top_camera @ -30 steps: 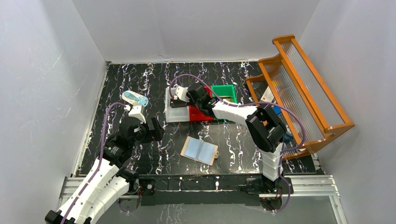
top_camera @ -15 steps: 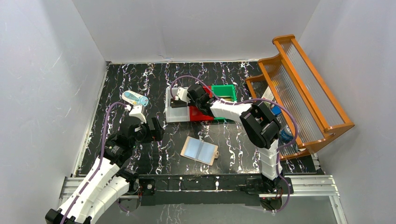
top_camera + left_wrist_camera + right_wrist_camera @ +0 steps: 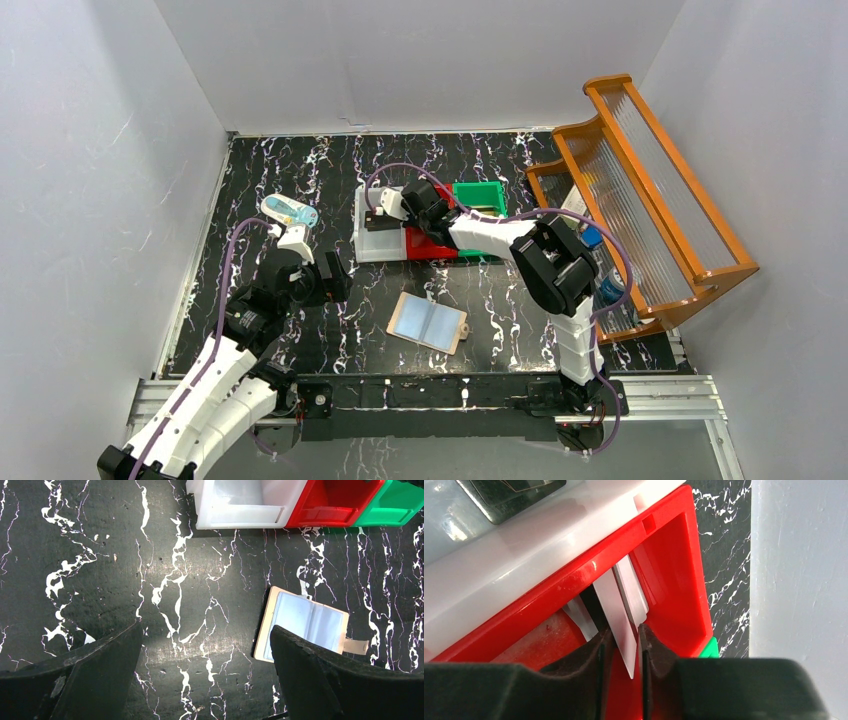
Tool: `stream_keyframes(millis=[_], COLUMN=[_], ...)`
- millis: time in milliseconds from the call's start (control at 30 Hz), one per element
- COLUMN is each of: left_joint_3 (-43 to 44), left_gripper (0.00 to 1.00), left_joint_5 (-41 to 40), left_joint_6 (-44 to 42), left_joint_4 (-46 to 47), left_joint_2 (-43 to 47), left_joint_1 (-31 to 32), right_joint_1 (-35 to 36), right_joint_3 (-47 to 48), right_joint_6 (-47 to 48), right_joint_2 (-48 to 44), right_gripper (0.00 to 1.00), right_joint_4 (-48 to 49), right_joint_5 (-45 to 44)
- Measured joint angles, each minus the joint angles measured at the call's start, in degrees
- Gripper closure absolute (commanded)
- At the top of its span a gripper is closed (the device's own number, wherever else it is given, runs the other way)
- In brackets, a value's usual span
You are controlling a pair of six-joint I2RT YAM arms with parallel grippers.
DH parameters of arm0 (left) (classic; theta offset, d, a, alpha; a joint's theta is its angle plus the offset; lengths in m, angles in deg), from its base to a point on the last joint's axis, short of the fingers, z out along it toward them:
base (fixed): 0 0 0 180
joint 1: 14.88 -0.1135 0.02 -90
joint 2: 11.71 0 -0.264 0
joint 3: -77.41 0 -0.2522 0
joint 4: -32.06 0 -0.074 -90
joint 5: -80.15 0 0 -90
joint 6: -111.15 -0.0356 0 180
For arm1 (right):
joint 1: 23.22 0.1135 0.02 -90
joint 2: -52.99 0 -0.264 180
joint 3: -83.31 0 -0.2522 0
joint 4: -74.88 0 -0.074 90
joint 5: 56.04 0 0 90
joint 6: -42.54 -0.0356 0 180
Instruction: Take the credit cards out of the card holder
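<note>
Your right gripper (image 3: 622, 636) has let go of 1 silvery credit card (image 3: 614, 607) in the red bin (image 3: 676, 570); released tilted, it could wedge upright.

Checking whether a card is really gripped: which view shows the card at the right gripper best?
Right wrist: the silvery card stands loose between the parted fingers of the right gripper, in the red bin. Top external shows only the arm's wrist above that bin. Left wrist shows the bin's front, no card.

Card holder (image 3: 428, 322) lies open; silvery card (image 3: 618, 625) in bin (image 3: 574, 582).
</note>
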Motion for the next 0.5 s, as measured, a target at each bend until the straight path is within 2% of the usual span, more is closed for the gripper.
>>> stream_keyframes(millis=[267, 500], left_joint_3=[0.00, 0.00], left_gripper=[0.02, 0.02], left_joint_5=[0.00, 0.09], left_joint_6=[0.00, 0.00], left_joint_4=[0.00, 0.00], left_joint_2=[-0.07, -0.46], left_joint_1=[0.00, 0.00], right_joint_1=[-0.02, -0.68], right_joint_3=[0.00, 0.00], right_joint_6=[-0.42, -1.81], right_joint_2=[0.00, 0.00], right_gripper=[0.51, 0.50], right_joint_4=[-0.55, -0.35], right_joint_5=[0.83, 0.55])
